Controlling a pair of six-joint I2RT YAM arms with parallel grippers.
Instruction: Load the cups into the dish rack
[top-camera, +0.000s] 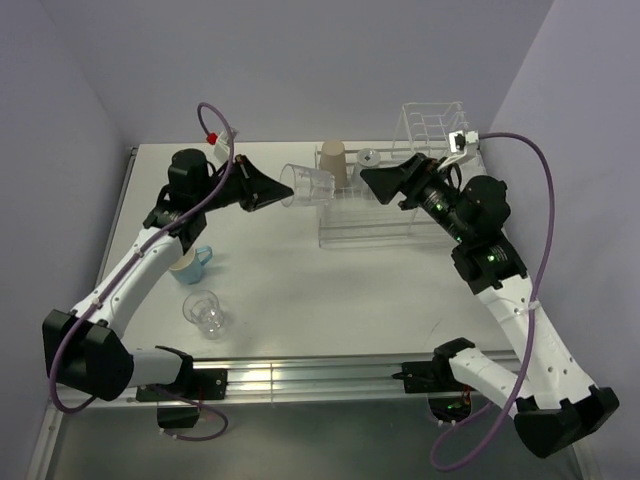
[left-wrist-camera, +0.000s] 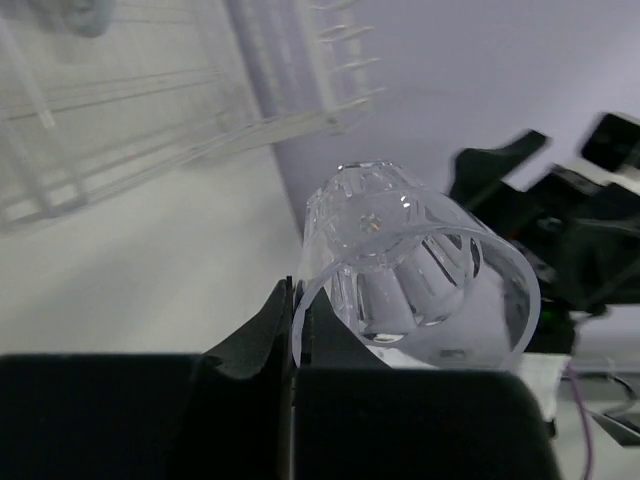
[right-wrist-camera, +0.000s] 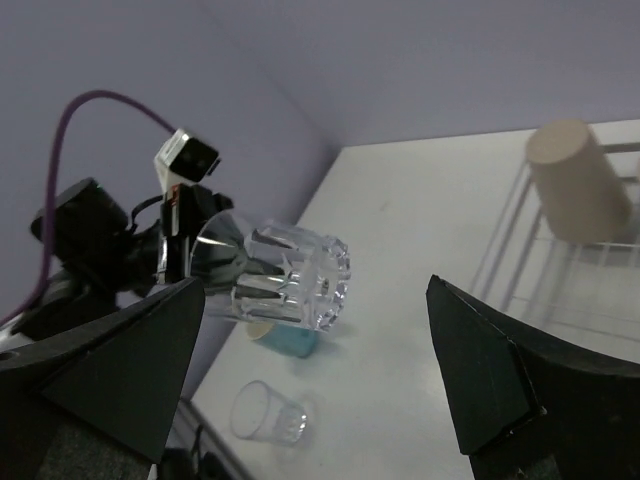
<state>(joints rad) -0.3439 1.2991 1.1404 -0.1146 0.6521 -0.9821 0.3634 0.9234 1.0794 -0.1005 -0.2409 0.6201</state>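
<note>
Two clear tumblers are in view. The carried tumbler lies on its side in the upper middle of the top view. The clenched left gripper pinches its rim, and the left wrist view shows the wall of the glass squeezed between the fingers. Its base points right and overlaps the left edge of the dish rack.

The right gripper is spread wide and grasps nothing. It sits over the middle of the rack, pointing left, near the carried glass.

A tan paper cup stands upside down at the rack's back left corner, just behind the tumbler's base. A small pale cup sits to its right, too small to make out in detail. The tall dividers fill the rack's upper right end.

At lower left a blue mug and the second tumbler stand upright, near each other and beside the left arm. Bare table fills the centre, between the arms and in front of the rack's near edge.
</note>
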